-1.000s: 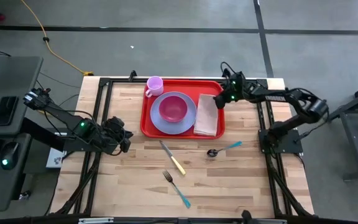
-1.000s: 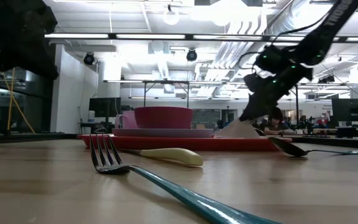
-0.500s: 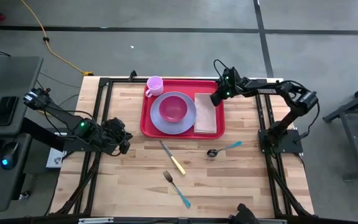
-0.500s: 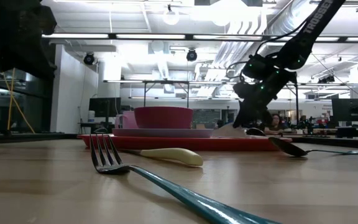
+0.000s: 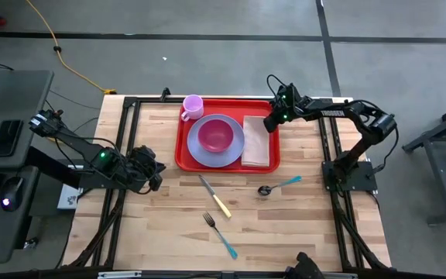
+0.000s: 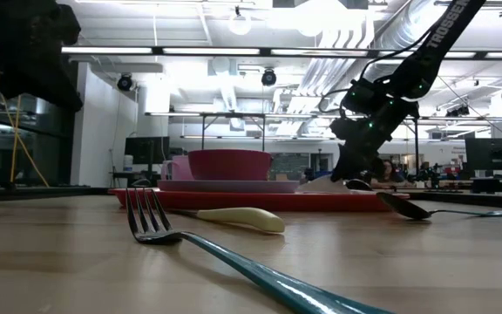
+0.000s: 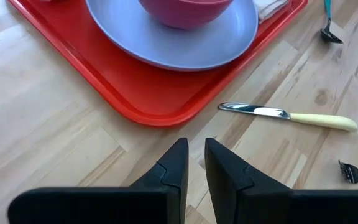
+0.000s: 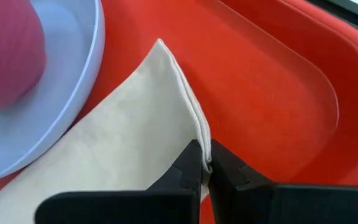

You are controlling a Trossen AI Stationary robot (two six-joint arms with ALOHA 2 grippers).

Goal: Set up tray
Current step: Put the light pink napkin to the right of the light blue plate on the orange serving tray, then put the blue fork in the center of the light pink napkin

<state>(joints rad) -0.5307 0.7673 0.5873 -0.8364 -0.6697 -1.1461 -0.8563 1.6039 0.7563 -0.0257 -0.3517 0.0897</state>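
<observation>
The red tray (image 5: 183,153) lies at the table's far middle. It carries a lavender plate (image 5: 217,155) with a pink bowl (image 5: 216,134), a pink mug (image 5: 193,106) and a folded beige napkin (image 5: 257,146) on its right part. My right gripper (image 8: 205,163) is down at the napkin's far right corner, shut on it; the low view shows it as well (image 6: 347,177). My left gripper (image 7: 196,158) hovers part open over bare wood near the tray's near left corner (image 5: 156,172), touching nothing. My right gripper pinches the napkin's far edge (image 8: 199,134) close to its right corner, between its two fingertips. Several folded layers show at that edge. The fingers come from above, slanting in from the table's right. The napkin lies flat on the tray, one side beside the plate.
On the wood nearer than the tray lie a knife with a cream handle (image 5: 216,197), a teal-handled fork (image 5: 220,235) and a teal-handled spoon (image 5: 278,185). A black frame rail (image 5: 127,139) runs along the table's sides.
My right gripper has moved down and a little toward the table's left, staying shut on the napkin. The napkin's far right corner, held raised above the tray a second ago, now lies low on the tray. In the last half second nothing has moved.
</observation>
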